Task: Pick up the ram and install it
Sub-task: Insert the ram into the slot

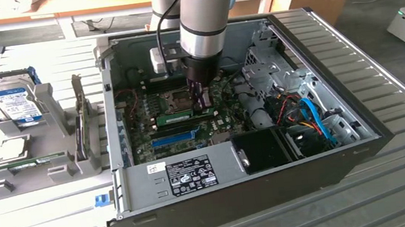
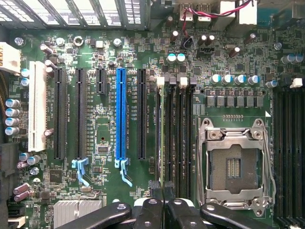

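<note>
Just beneath my gripper (image 2: 163,192), pinched shut on the ram (image 2: 163,143) standing in its black slot (image 2: 158,119), I fear slight tilt could jam or crack it.

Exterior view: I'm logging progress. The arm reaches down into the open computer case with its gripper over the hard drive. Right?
No. The arm reaches down into the open computer case with its gripper over the ram on the motherboard, not the hard drive. The drive stands outside the case, on the exterior view's left. The exterior view shows this.
</note>
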